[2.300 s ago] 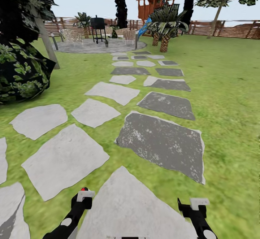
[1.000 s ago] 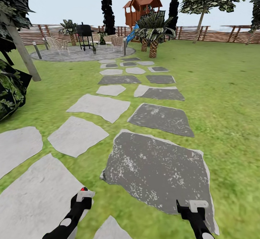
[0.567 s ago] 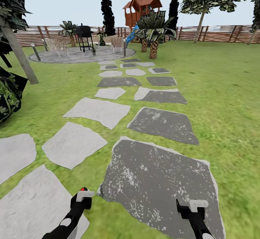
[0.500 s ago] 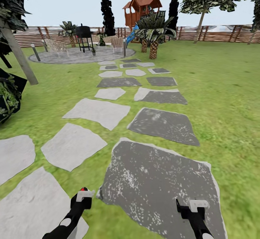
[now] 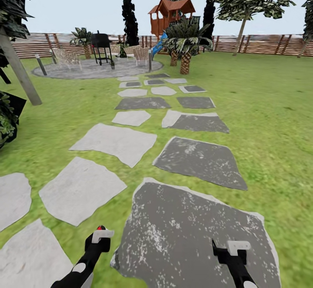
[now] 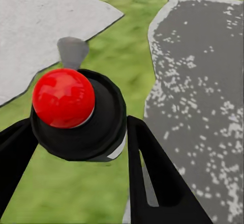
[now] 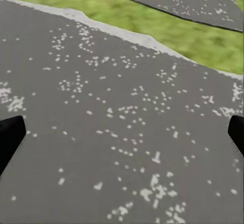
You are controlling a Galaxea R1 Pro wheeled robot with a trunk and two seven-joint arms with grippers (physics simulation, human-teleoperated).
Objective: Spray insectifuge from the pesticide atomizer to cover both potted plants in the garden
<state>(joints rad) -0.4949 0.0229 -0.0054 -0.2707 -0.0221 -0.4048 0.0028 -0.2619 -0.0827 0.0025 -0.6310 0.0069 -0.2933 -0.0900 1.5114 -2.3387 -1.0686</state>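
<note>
Left gripper (image 6: 76,132) clamps the slim dark atomizer (image 6: 76,115) with its glossy red top; right gripper (image 7: 122,132) spreads wide above a speckled grey stepping stone (image 5: 191,231) amid lawn (image 5: 269,118).

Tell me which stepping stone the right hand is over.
The large dark grey stepping stone nearest the robot, speckled white; the right hand hangs over it. The pale stones lie to its left, and the other dark ones farther ahead.

Stepping stones (image 5: 130,140) run from near to a far patio (image 5: 82,68) at left; the grill (image 5: 101,42) stands on it, fence (image 5: 261,44) behind.
</note>
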